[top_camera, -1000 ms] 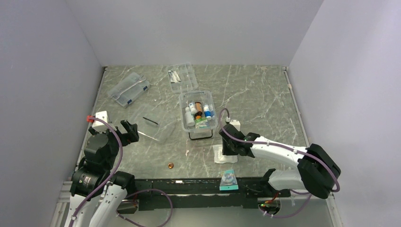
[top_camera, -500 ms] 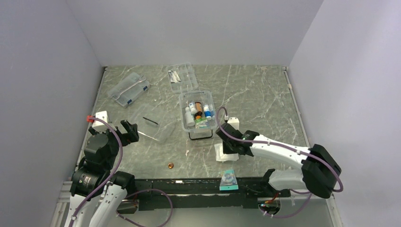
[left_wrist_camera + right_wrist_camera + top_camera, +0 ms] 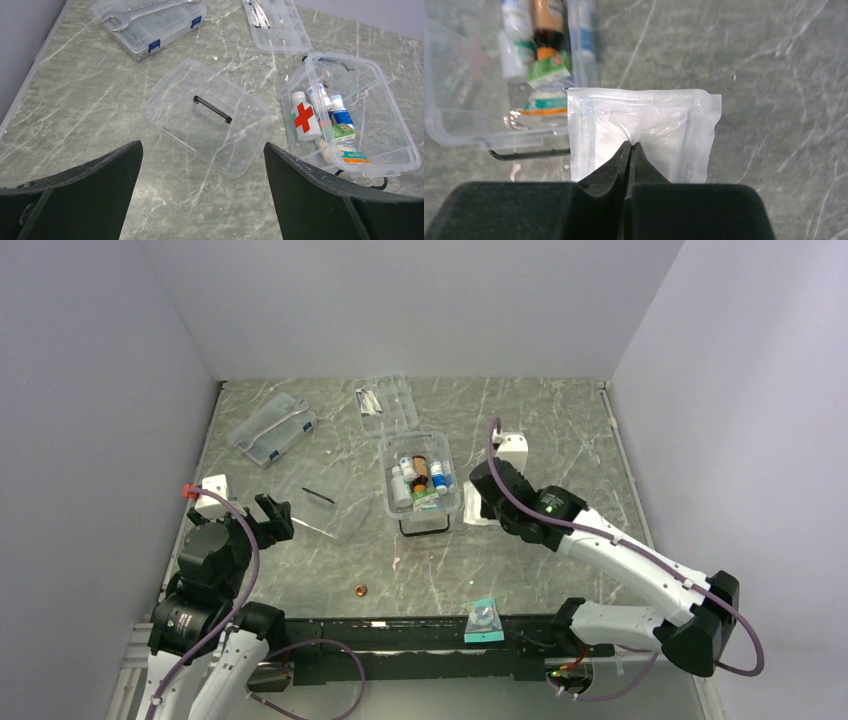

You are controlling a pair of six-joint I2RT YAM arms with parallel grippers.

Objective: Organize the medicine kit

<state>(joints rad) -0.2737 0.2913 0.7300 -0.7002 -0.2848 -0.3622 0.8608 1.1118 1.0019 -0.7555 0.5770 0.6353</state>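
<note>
Detached lid (image 3: 200,131) beside open medicine kit (image 3: 386,116)

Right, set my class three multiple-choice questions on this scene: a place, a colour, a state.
1. Where is the lid of the medicine kit? A on the kit. B flat on the table, left of the kit. C under the kit.
2. What colour is the cross on the kit? A red. B blue. C green.
3. The right gripper is: A open, empty. B shut on a bottle. C shut on a white pouch.
Answers: B, lid lies apart, handle up; A, clear in the left wrist view; C, jaws pinch the pouch.
</note>
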